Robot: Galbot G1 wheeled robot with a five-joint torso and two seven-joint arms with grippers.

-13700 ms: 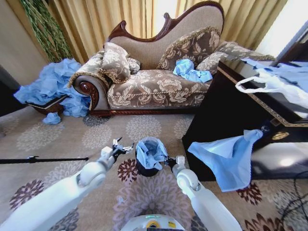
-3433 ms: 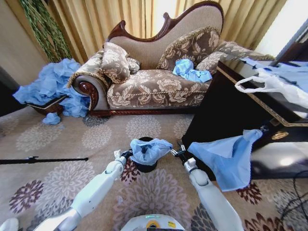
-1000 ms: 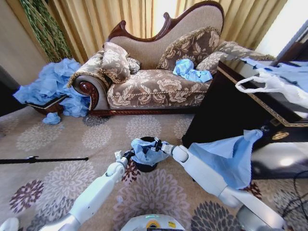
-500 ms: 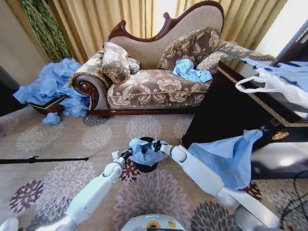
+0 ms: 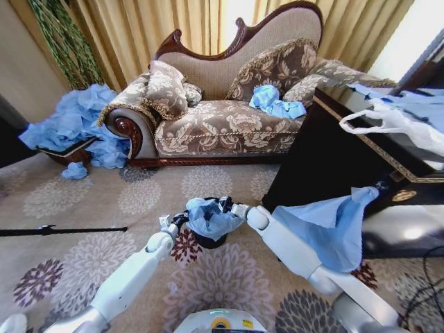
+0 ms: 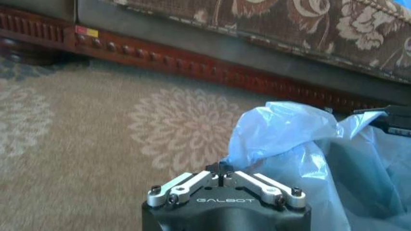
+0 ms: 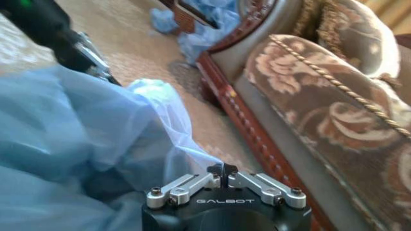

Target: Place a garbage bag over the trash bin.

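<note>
The garbage bag sits bunched over the trash bin at lower centre, left pincer and right pincer each clenched on its rim, on the flowered carpet.

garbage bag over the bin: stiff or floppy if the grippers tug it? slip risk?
Likely floppy: the garbage bag sags in crinkled folds over the trash bin. Probably very light, being thin and translucent. It may slip or tear, since the left gripper and right gripper each pinch only a thin edge.
</note>
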